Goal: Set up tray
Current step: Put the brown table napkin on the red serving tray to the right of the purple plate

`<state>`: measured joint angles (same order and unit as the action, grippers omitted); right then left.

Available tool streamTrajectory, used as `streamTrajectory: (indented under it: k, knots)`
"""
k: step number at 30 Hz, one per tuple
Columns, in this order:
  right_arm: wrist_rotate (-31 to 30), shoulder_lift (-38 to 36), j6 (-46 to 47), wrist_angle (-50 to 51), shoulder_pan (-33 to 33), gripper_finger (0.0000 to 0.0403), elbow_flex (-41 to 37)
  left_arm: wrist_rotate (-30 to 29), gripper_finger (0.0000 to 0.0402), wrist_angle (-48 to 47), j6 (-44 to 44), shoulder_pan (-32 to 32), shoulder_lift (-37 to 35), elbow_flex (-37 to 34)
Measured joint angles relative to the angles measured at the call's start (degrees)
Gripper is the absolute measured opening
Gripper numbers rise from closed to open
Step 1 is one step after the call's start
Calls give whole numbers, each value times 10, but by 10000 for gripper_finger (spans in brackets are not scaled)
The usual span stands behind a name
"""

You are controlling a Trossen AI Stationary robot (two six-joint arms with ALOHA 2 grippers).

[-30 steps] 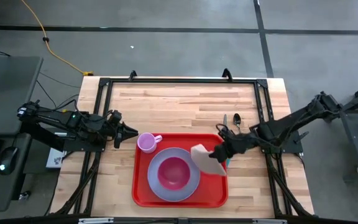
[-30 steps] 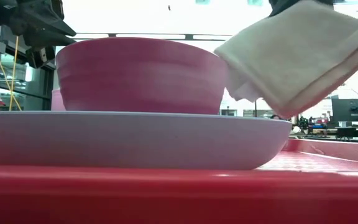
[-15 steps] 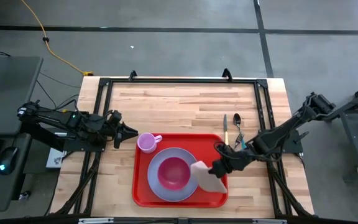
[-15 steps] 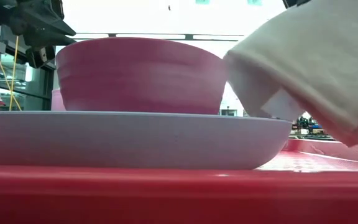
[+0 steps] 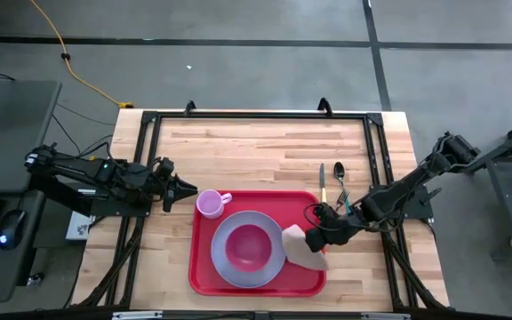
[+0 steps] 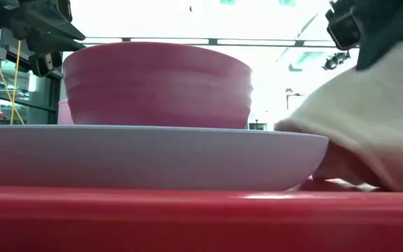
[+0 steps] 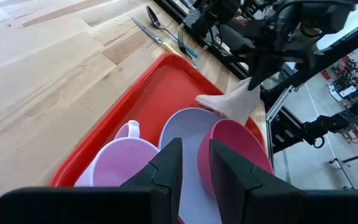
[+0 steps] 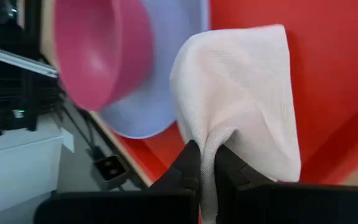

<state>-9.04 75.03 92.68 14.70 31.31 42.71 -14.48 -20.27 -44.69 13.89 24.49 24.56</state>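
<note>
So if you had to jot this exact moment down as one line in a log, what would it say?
right gripper: shut on napkin, lowering it onto tray beside plate | left gripper: waiting near cup | cutlery: on table

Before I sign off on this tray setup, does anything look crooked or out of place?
The napkin is bunched, not flat: the right claw pinches it, draped on the tray against the plate. The cutlery lies off the tray on the table.

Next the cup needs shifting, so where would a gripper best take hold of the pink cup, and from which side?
Pinch the pink cup across its open rim from straight above: it stands upright on the tray, its handle toward the right arm's side.
</note>
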Motion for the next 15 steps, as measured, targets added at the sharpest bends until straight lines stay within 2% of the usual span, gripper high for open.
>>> streamTrajectory:
  k: [8, 15]
  knots:
    - [-15, -1, -21, 56, -6, 0, -14, 0, 111, 0, -1, 0, 0, 0]
    - [-64, -1, -70, 100, -23, 0, -14, 0, 111, 1, -6, 0, 0, 0]
